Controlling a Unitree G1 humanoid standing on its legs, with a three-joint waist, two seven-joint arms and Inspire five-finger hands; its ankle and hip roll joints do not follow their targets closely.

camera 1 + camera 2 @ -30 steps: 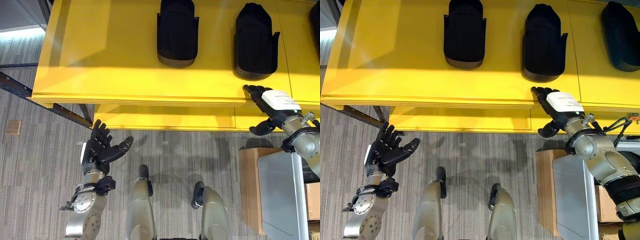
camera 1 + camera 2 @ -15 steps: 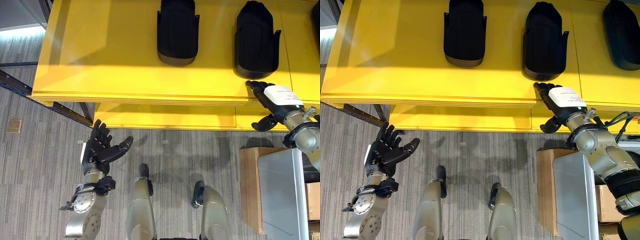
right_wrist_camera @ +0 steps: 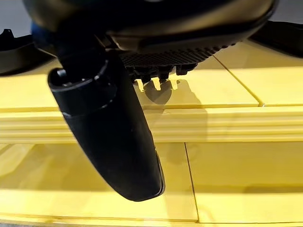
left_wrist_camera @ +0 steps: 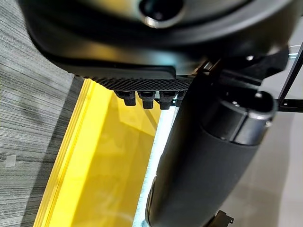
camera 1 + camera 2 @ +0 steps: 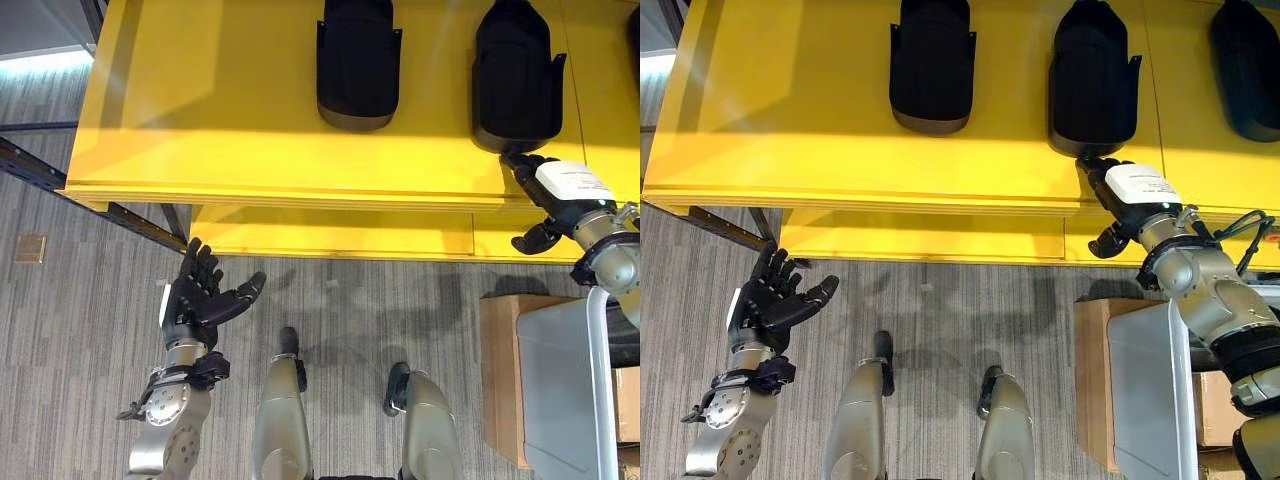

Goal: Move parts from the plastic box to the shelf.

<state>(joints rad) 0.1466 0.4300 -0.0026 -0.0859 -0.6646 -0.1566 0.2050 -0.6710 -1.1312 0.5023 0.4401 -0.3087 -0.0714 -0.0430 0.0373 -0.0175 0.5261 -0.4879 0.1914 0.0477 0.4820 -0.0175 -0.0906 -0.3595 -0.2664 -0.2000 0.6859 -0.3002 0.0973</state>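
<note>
Right hand (image 5: pixel 1137 192) has crept fwd over yellow shelf (image 5: pixel 230 110) edge, fingers straight, tips near or maybe touching middle black part (image 5: pixel 1093 80); holds nothing; left hand (image 5: pixel 195 298) spread, idle above carpet; another part (image 5: pixel 358 60) on shelf.

Bright overhead light, shaded band across yellow shelf (image 5: pixel 250 120), wrist views fairly sharp

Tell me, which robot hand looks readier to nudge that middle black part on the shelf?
Probably the right robot hand: its straight fingers reach over the shelf edge, right at the near end of the middle part. The left robot hand hangs open over the floor, away from the shelf.
</note>
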